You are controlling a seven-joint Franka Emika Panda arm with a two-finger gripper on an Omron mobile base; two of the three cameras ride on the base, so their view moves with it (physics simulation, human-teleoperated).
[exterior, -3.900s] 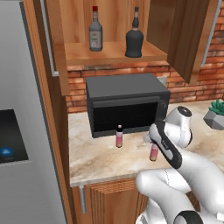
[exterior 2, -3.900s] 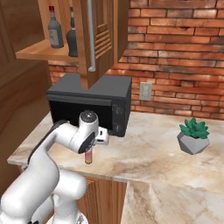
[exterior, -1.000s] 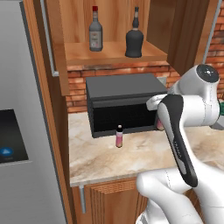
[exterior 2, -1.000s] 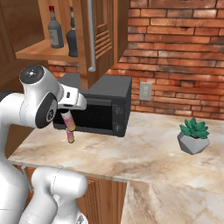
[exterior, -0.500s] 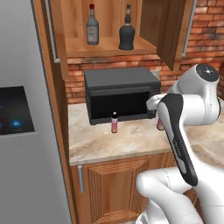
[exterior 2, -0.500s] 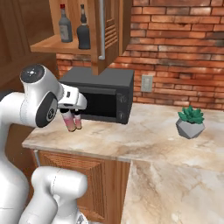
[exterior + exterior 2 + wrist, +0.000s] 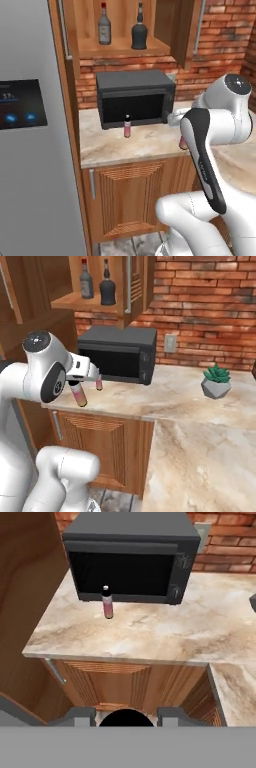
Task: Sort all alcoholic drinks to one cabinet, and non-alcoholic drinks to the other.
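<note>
claw (image 7: 80,387) clenched on one pink bottle (image 7: 79,395), held upright off the desk's (image 7: 180,401) front edge, liquor bottles (image 7: 86,280) up at 12 o'clock in the open narrow cabinet (image 7: 80,303), second pink bottle (image 7: 107,602) standing at 11 o'clock before the microwave (image 7: 131,557), potted plant (image 7: 216,381) well apart at 3 o'clock.

We see a red brick wall (image 7: 210,301) behind a beige marble counter (image 7: 200,411), black microwave (image 7: 134,97) on it, wall outlet (image 7: 171,343) just beside, potted succulent (image 7: 216,381) further right, steel fridge (image 7: 30,150) at left, light-wood base cabinet (image 7: 125,684) below
</note>
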